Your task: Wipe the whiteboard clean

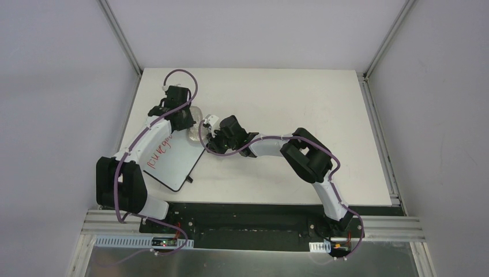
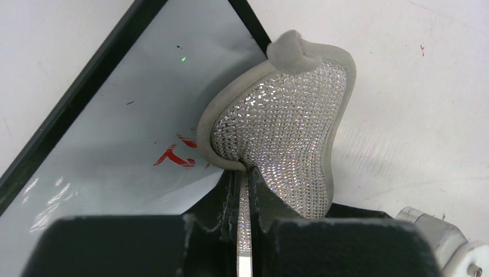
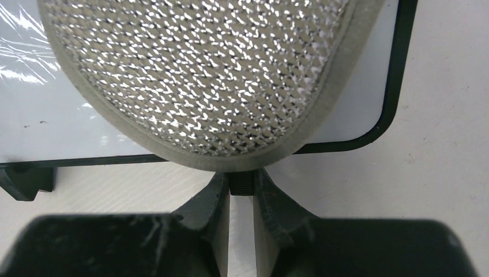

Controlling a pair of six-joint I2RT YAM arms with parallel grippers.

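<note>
The whiteboard [image 1: 175, 163] lies at the table's left, black-framed, with red handwriting [image 1: 160, 153] on its face. My left gripper [image 1: 188, 123] is shut on the edge of the grey sparkly pad [image 1: 196, 115] and holds it on edge over the board's far corner. In the left wrist view the pad [image 2: 282, 127] stands beside red marks [image 2: 173, 156] on the board [image 2: 115, 144], pinched in the gripper [image 2: 245, 179]. My right gripper [image 1: 210, 129] is at the board's far right edge. In the right wrist view it [image 3: 241, 186] is shut on a small black ribbed foot [image 3: 241, 183] of the board [image 3: 360, 98], with the pad [image 3: 202, 75] just ahead.
The white table [image 1: 300, 115] stretches right of the board. Metal rails [image 1: 375, 115] run along its sides, with grey walls beyond. Another black foot [image 3: 23, 182] of the board shows at the left in the right wrist view. The arm bases sit on a dark strip [image 1: 248, 219] at the near edge.
</note>
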